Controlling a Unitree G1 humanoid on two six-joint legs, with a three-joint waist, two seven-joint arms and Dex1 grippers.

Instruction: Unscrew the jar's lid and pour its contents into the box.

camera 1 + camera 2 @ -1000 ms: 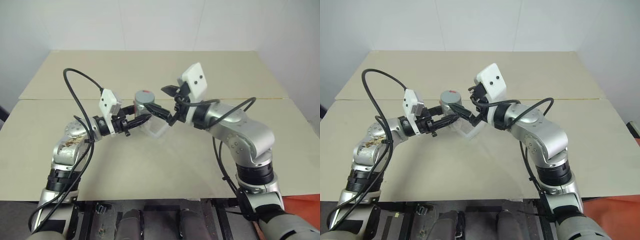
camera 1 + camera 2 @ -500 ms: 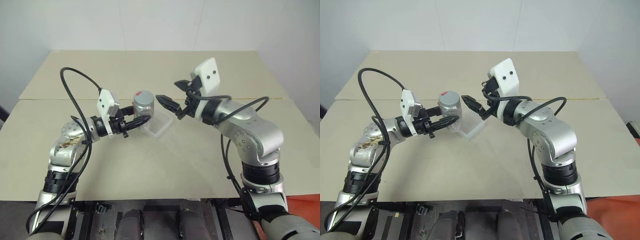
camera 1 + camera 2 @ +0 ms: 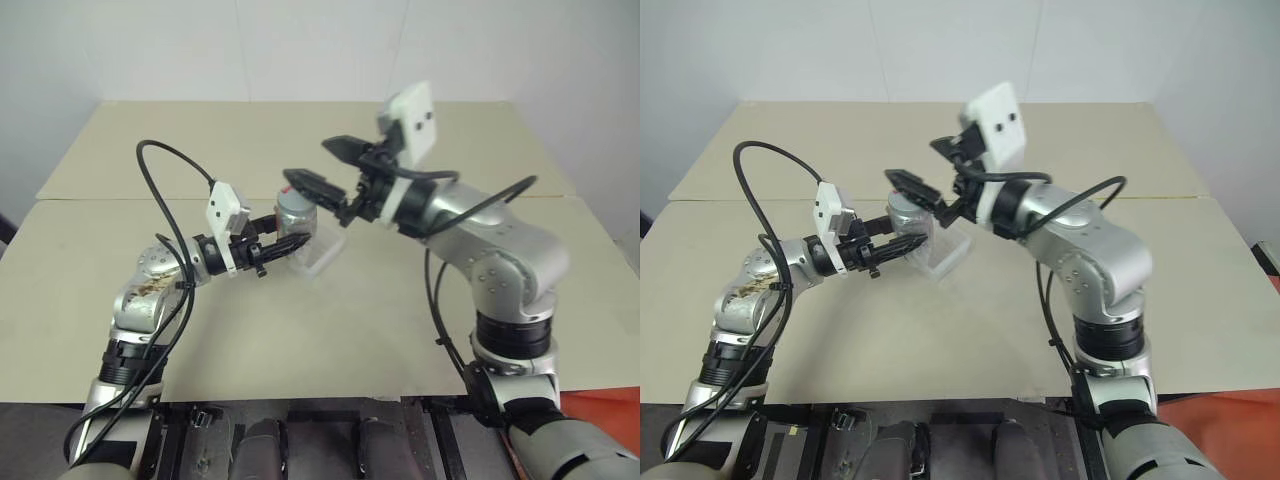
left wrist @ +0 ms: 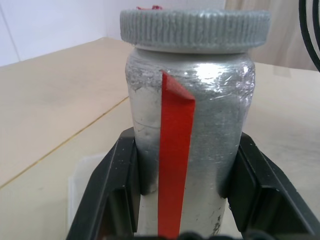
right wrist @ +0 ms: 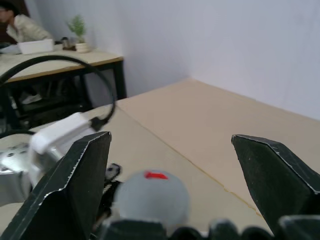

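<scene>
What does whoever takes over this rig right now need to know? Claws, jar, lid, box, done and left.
Left claw: shut on the jar, held upright above the table.
Right claw: open, fingers either side above the lid, not gripping.
Lid on the jar.
Box: on the table, just behind and beside the jar.
Contents cannot be made out.
Done: jar picked up.
Left: grip and unscrew the lid, pour into the box.

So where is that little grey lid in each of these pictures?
Left eye view: the lid near centre, tucked under the right hand's lower finger.
Right eye view: the same.
Left wrist view: capping the jar.
Right wrist view: between open fingers.
Shared landmark: its red mark.
</scene>
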